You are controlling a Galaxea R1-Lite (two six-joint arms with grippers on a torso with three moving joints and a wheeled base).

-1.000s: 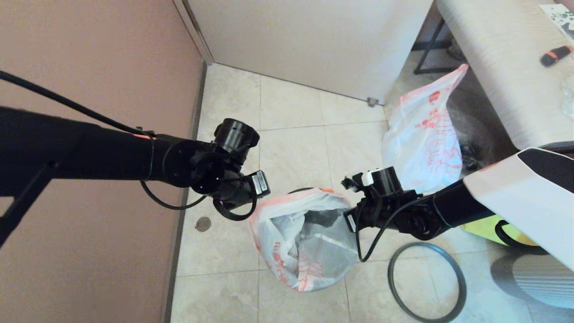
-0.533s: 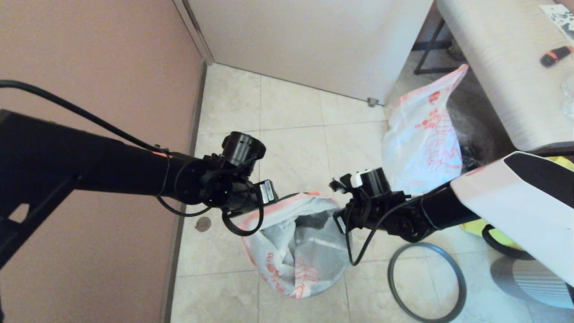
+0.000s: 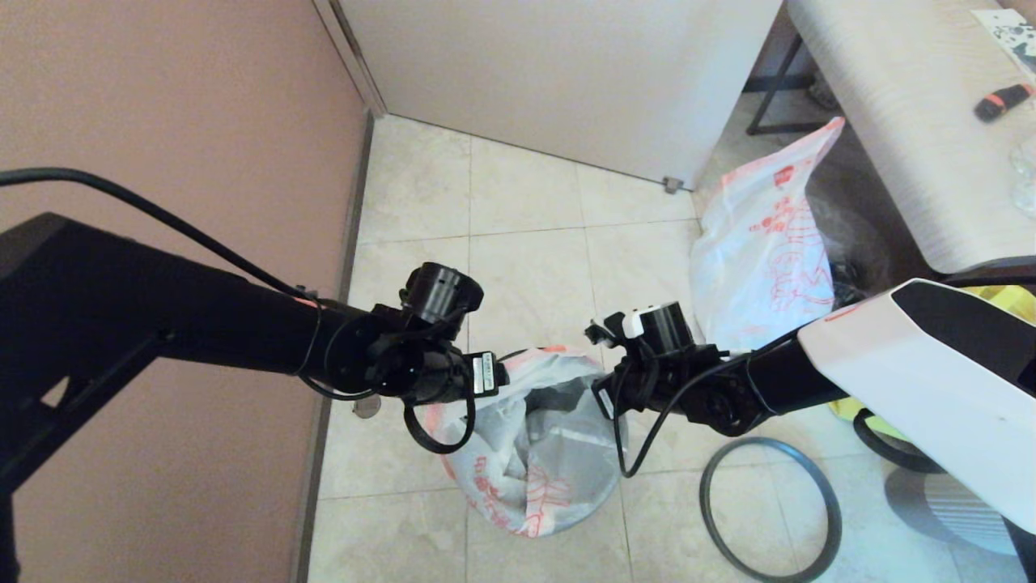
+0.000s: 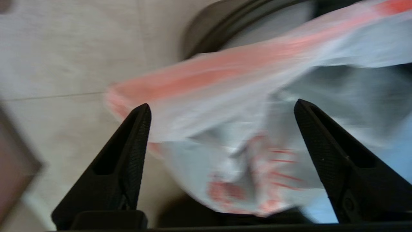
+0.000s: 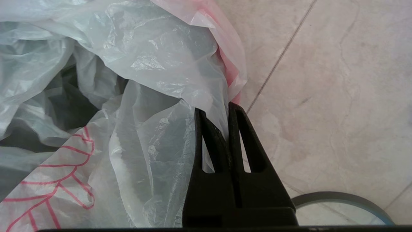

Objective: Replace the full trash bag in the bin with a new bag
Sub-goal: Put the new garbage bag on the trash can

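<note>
Floor (image 3: pixel 526 219) is pale beige stone-look tile, large squares, thin grout lines, glossy enough to catch soft glare. Left side is a plain pinkish-brown wall (image 3: pixel 162 105) running down to the tile with a narrow skirting strip. Small round drain cover (image 3: pixel 366 405) sits in the tile right next to that wall. Far side is a flat off-white panel (image 3: pixel 558 73), could be a door or cabinet face, with a small metal fitting (image 3: pixel 672 184) at its bottom corner. Upper right: light woodgrain table (image 3: pixel 914 121) on thin dark metal legs (image 3: pixel 773 85), dark shadowed space under it. Light is even and indoor, no hard shadows.
</note>
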